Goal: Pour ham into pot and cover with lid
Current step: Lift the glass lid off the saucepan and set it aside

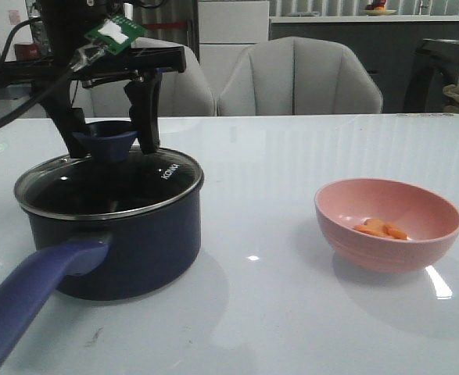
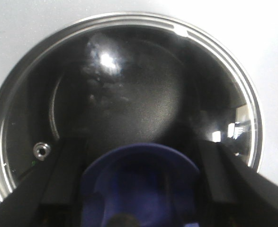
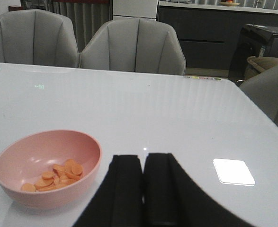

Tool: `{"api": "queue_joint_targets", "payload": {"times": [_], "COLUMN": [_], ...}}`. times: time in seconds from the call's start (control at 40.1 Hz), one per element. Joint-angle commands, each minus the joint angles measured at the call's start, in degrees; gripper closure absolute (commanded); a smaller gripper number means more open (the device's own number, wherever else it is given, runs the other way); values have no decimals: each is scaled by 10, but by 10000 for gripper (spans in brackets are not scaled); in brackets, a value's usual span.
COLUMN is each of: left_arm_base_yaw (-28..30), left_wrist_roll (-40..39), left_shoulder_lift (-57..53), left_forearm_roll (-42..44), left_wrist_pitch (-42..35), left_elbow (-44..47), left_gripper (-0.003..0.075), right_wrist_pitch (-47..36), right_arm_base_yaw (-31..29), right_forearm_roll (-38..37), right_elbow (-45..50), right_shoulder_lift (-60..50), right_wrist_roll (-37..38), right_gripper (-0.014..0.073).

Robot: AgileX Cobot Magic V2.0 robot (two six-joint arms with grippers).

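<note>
The dark navy pot (image 1: 135,250) stands at the left of the table, its long purple-blue handle (image 1: 34,293) pointing to the near left. The glass lid (image 1: 96,187) with "KONKA" lettering lies on the pot's rim. My left gripper (image 1: 112,137) stands over it, its fingers against both sides of the flared knob (image 1: 108,141). The left wrist view shows the lid (image 2: 129,85) and knob (image 2: 143,184) between the fingers. The ham (image 1: 381,229) lies in the pink bowl (image 1: 389,234) at the right. My right gripper (image 3: 143,156) is shut and empty, just right of the bowl (image 3: 49,187) with the ham (image 3: 58,175).
Two grey chairs (image 1: 299,78) (image 1: 178,86) stand behind the table's far edge. The white glossy table (image 1: 276,156) stretches between the pot and the bowl. A dark counter and furniture lie farther back at the right.
</note>
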Motion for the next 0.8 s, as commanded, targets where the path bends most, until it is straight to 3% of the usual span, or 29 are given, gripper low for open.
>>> {"api": "queue_joint_targets", "payload": {"times": [0.0, 0.523, 0.772], "left_arm_base_yaw": [-4, 11, 84], "left_wrist_roll": [-2, 25, 62], "left_shoulder_lift": [-21, -37, -77], "left_forearm_roll": [-3, -16, -16], "left_wrist_pitch": [35, 35, 35], "left_elbow": [-33, -72, -65], "left_gripper": [606, 607, 607], "right_wrist_pitch": [-43, -43, -43], "right_arm_base_yaw": [-4, -4, -4], "right_forearm_roll": [-7, -7, -7], "right_elbow": [6, 6, 6], "right_shoulder_lift": [-12, -12, -12], "right_wrist_roll": [-2, -2, -2], "right_gripper": [453, 453, 453]}}
